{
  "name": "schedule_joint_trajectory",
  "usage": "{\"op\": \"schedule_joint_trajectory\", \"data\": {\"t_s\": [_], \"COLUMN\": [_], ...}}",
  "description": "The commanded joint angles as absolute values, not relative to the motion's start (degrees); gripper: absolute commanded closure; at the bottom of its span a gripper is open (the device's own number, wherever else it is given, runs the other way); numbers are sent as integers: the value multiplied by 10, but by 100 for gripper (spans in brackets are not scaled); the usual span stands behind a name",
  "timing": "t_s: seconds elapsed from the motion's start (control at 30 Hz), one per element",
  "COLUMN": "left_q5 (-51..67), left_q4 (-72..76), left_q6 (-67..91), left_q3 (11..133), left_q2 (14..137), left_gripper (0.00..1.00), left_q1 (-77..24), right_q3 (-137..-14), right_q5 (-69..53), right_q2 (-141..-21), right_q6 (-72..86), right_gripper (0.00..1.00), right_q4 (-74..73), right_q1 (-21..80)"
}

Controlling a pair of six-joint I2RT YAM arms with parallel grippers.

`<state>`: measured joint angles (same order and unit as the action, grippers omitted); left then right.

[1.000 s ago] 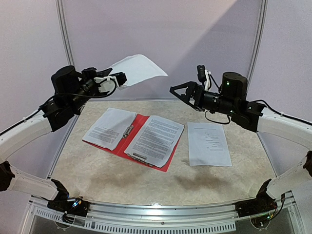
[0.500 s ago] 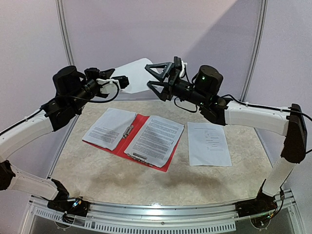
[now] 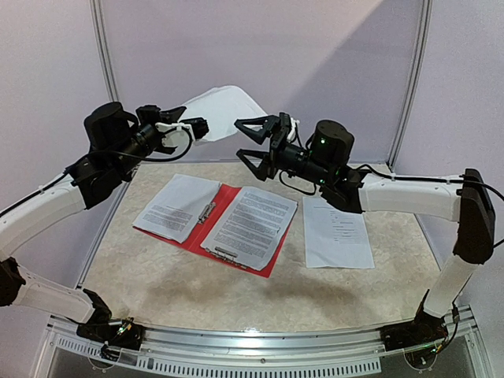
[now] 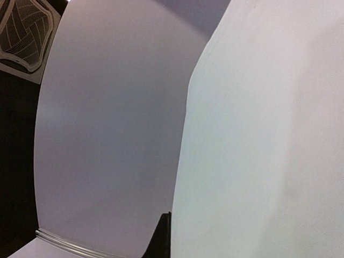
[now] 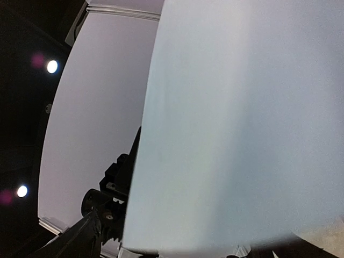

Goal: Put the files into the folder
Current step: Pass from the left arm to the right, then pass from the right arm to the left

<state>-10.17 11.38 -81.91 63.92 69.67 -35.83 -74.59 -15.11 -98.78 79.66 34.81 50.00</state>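
Top external view has the table (image 3: 354, 303) carrying the open red folder (image 3: 225, 196). 2 printed sheets already lie on its leaves, the left file (image 3: 175, 206) and the right file (image 3: 250, 227), 1 on each side of the spine. A 3rd, the loose sheet (image 3: 337, 232), lies flat on the table just right of the folder and apart from it. A 4th, the held sheet (image 3: 224, 106), hangs in the air above the table's far edge, pinched at its left end by my left pincer (image 3: 197, 127), which is clamped fully closed on it.

Within the last second my right pincer (image 3: 239, 138) has swung across from the right side. It now sits just below the held sheet's free right edge, jaws spread wide, gripping nothing. Both wrist views are largely filled with blank paper. I judge a 2-handed carry is being set up, so this sheet can go down flat onto the folder.
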Motion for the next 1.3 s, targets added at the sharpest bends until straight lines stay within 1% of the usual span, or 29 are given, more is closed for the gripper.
{"op": "schedule_joint_trajectory", "data": {"t_s": [0.0,0.03,0.1,0.13,0.17,0.23,0.27,0.3,0.33,0.37,0.4,0.43,0.57,0.6,0.7,0.77,0.83,0.93,1.03,1.13,1.27], "left_q5": [-87,-89,-92,-93,-94,-97,-95,-87,-74,-59,-36,-20,55,81,174,230,263,269,225,155,128], "left_q4": [110,108,108,107,103,89,66,27,-48,-116,-183,-261,-514,-568,-668,-699,-697,-686,-707,-700,-674], "left_q6": [-823,-825,-831,-832,-831,-828,-825,-821,-822,-825,-828,-834,-769,-754,-698,-660,-619,-578,-561,-538,-488], "left_q3": [626,621,613,611,611,611,610,612,616,618,620,625,681,700,767,813,849,896,929,932,917], "left_q2": [685,683,680,678,677,676,674,670,665,657,647,639,635,639,652,666,675,685,708,728,735], "left_gripper": [100,100,100,100,100,100,100,97,72,41,7,1,0,0,1,0,0,0,1,0,1], "left_q1": [-358,-363,-374,-377,-380,-381,-381,-381,-381,-383,-385,-387,-394,-394,-394,-395,-400,-418,-460,-515,-549], "right_q3": [-830,-844,-855,-855,-851,-841,-835,-831,-825,-821,-821,-833,-926,-950,-1022,-1053,-1071,-1083,-1092,-1123,-1183], "right_q5": [-181,-186,-192,-193,-191,-183,-179,-177,-178,-181,-186,-187,-129,-126,-101,-77,-53,-17,40,69,105], "right_q2": [-1027,-1039,-1051,-1056,-1055,-1050,-1042,-1034,-1026,-1013,-1004,-991,-948,-943,-948,-954,-955,-945,-935,-938,-964], "right_q6": [773,755,751,755,756,748,739,724,710,684,653,620,318,214,-15,-115,-186,-273,-361,-395,-421], "right_gripper": [11,21,47,55,65,89,98,100,100,100,100,100,100,100,100,100,100,100,100,100,100], "right_q4": [323,319,332,335,335,327,316,302,284,260,222,156,-188,-263,-467,-566,-630,-695,-724,-728,-749], "right_q1": [490,486,478,475,472,471,470,469,466,461,456,453,470,479,517,545,563,596,642,668,693]}}
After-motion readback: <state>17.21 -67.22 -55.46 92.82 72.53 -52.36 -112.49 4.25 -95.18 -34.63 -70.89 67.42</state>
